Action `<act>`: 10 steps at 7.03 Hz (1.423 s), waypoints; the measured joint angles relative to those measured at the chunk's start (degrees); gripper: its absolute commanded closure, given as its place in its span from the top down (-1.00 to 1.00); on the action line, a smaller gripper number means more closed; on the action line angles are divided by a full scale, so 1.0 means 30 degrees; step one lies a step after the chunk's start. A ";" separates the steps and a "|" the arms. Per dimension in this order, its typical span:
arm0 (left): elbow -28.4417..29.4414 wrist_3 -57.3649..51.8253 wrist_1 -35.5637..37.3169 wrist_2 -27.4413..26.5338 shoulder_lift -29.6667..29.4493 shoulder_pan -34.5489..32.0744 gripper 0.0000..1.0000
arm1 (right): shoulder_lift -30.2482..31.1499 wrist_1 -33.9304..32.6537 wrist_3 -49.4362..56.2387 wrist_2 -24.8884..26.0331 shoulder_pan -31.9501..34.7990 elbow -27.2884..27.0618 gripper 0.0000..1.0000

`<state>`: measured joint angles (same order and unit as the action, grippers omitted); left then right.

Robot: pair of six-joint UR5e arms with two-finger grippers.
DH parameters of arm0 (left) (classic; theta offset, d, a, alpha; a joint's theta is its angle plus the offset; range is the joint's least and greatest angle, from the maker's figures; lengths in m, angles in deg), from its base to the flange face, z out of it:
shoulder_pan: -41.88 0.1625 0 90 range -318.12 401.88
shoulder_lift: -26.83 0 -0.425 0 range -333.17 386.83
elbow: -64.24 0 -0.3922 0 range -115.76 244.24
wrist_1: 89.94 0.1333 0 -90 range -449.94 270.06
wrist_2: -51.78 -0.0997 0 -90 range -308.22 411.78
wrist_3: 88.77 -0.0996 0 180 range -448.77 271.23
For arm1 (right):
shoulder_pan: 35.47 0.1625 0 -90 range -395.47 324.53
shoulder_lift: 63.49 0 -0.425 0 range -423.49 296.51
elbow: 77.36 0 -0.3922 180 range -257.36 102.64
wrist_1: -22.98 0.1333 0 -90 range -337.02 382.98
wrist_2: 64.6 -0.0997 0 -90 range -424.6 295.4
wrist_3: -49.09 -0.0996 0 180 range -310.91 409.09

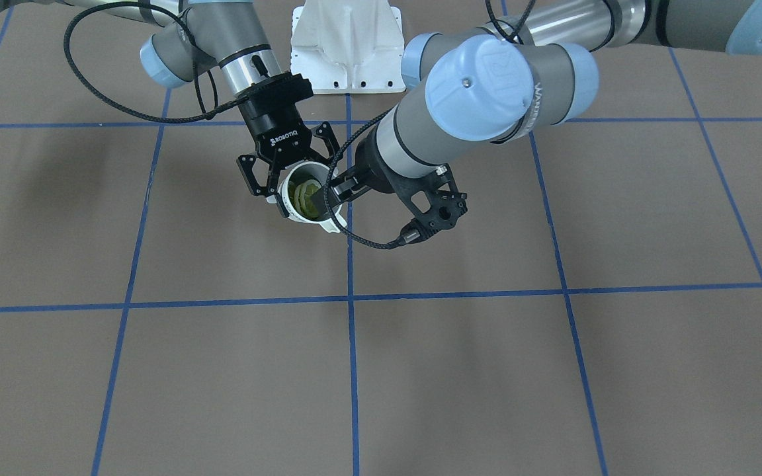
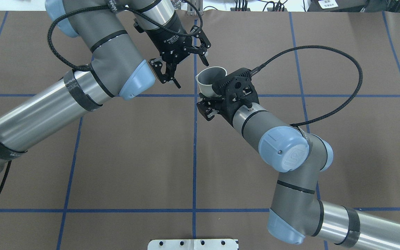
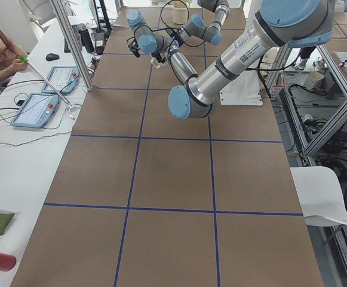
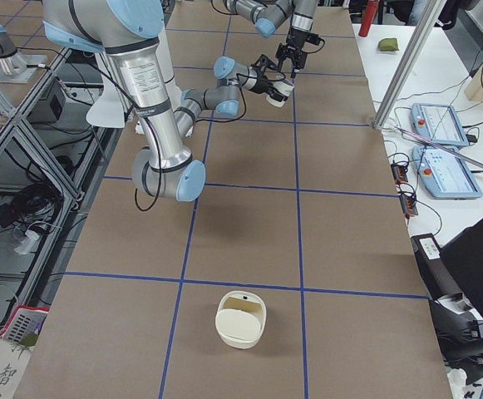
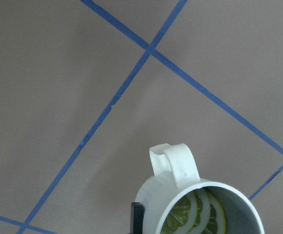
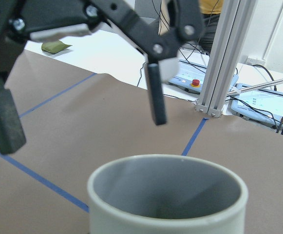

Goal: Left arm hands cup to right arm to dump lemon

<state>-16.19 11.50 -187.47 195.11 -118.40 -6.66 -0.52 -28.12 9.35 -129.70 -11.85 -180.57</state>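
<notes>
Room right above the cup (image 2: pixel 207 85) is tight: the left gripper (image 2: pixel 192 75) hangs just past the rim, fingers (image 6: pixel 157 97) spread, and the right gripper (image 1: pixel 305 185) is clamped round the body. There's loads of open table (image 1: pixel 222 370) toward the operators' side. Only a white tub (image 4: pixel 241 317) sits way off at the right end.

Blue-taped brown table (image 1: pixel 222 370), seemingly white bench (image 3: pixel 18 173) alongside.

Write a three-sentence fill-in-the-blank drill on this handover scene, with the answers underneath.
1. The right gripper is ____ on the small cream-white mug.
2. The left gripper is ____, holding nothing.
3. The thin round yellow-green lemon slice lies ____ the mug.
Missing words: shut; open; inside.
</notes>
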 measured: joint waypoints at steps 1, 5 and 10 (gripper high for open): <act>0.0013 -0.0414 0.0002 -0.0213 0.0260 -0.0434 1.00 | 0.0610 0.0024 -0.0012 0.0059 0.0304 -0.0501 -0.88; 0.0009 -0.2156 0.0022 -0.0488 0.1754 -0.1791 1.00 | 0.6091 0.0894 0.0132 0.0058 0.3674 -0.2250 -0.94; -0.0231 -0.2579 0.0029 -0.0521 0.2196 -0.1991 1.00 | 1.5157 1.1303 0.0102 -0.4797 0.9006 -0.2094 -0.94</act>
<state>-16.89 3.77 -187.39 193.54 -111.81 -12.64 44.95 5.79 9.65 -144.09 15.17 -186.85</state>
